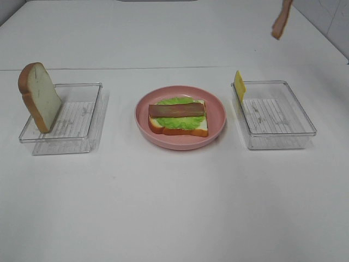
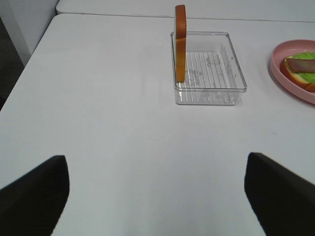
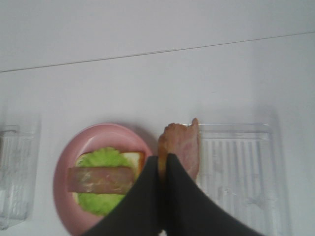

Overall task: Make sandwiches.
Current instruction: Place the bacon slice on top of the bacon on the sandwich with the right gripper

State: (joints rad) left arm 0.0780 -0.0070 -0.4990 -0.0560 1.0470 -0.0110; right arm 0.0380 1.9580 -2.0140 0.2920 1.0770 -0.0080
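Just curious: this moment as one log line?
right gripper: shut on bacon strip | left gripper: open, empty | plate: bread, lettuce, bacon layer

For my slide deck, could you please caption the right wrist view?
Right gripper, shut on a bacon strip, looks down on the pink plate with bread, lettuce and another strip.

Probably a test lab: plain white table (image 1: pixel 174 218) and clear plastic trays (image 1: pixel 272 143).

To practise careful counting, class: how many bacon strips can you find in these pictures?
2. One bacon strip lies on the lettuce on the pink plate; a second strip hangs pinched in the right end effector. None appears hidden.
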